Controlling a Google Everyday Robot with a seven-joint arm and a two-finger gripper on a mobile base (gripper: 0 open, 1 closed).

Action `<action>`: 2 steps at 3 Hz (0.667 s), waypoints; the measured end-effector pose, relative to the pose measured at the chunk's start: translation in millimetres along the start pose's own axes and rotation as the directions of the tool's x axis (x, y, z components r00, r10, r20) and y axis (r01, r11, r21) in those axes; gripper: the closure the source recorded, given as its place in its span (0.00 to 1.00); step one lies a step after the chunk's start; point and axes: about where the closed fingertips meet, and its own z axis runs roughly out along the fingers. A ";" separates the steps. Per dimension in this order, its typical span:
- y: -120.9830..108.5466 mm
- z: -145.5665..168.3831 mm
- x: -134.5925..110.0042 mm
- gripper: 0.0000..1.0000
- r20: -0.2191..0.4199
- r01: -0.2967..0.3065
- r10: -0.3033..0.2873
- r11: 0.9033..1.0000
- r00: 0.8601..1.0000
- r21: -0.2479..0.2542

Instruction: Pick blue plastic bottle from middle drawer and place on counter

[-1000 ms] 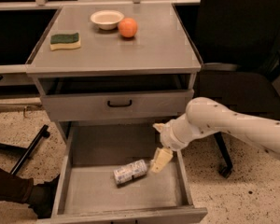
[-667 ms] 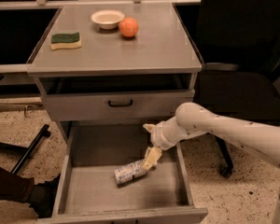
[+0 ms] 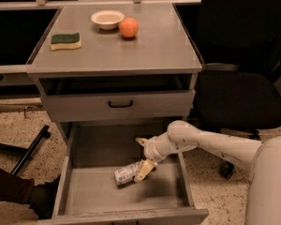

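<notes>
The blue plastic bottle (image 3: 126, 174) lies on its side on the floor of the open middle drawer (image 3: 103, 196), a little right of centre. My gripper (image 3: 142, 171) is down inside the drawer, right at the bottle's right end and touching or nearly touching it. The white arm (image 3: 201, 142) reaches in from the right over the drawer's side wall. The counter (image 3: 150, 48) is the grey top of the cabinet, above the drawer.
On the counter sit a green-and-yellow sponge (image 3: 65, 40), a white bowl (image 3: 107, 18) and an orange ball (image 3: 128, 27). A closed drawer front with a black handle (image 3: 120, 104) overhangs the open drawer. A black office chair (image 3: 239, 93) stands at the right.
My arm has swung left and lower inside the drawer, bringing the gripper from right of the bottle up against its right end. The bottle has hardly moved.
</notes>
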 end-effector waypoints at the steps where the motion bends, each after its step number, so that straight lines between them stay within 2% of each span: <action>1: 0.0 0.1 0.0 0.00 0.000 0.000 0.000 1.000 1.000 0.000; 2: 1.1 7.6 8.5 0.00 0.014 -0.007 0.007 1.000 1.000 0.000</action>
